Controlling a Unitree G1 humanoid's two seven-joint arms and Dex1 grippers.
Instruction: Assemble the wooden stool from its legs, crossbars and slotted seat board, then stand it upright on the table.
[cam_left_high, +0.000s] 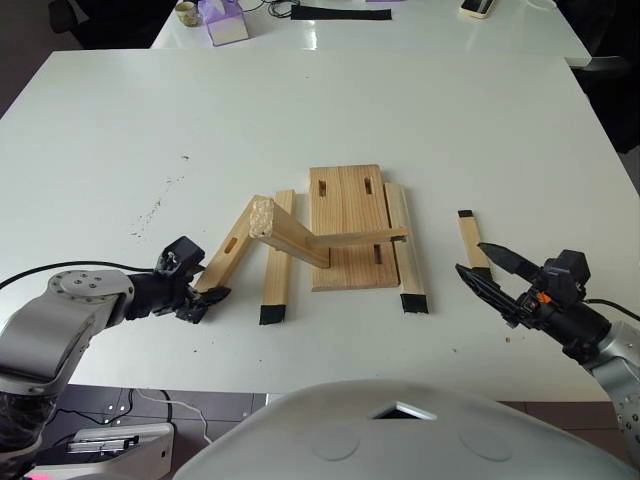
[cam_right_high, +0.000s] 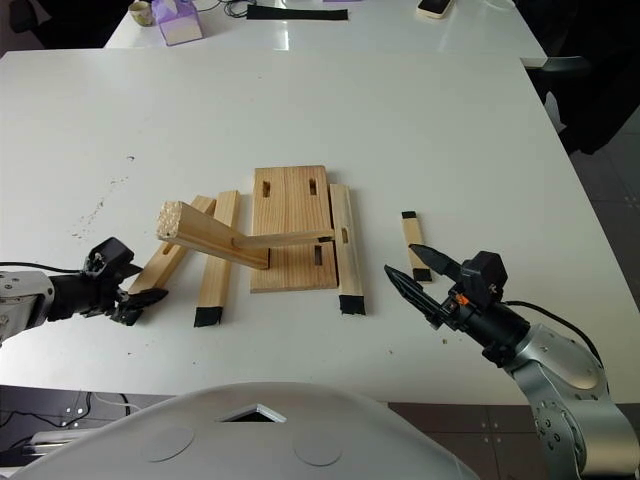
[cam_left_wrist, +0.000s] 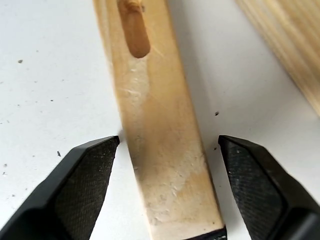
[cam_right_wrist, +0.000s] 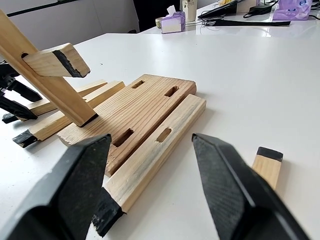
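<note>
An office, with white table (cam_left_high: 400, 110), tissue box (cam_left_high: 225, 22) and cup (cam_left_high: 186, 12).

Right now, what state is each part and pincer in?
Seat board, flat, slots showing.
Joined leg and crossbar, tilted on board.
Leftmost leg, flat, unattached.
Second leg, flat.
Leg right of board, flat.
Short crossbar, flat, loose.
Left pincer, open astride leftmost leg.
Right pincer, open, empty.

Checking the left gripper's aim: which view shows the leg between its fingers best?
Left wrist view: the leg lies close up between the open fingers. The eye views show most of it, small; the right wrist view, far off.
</note>
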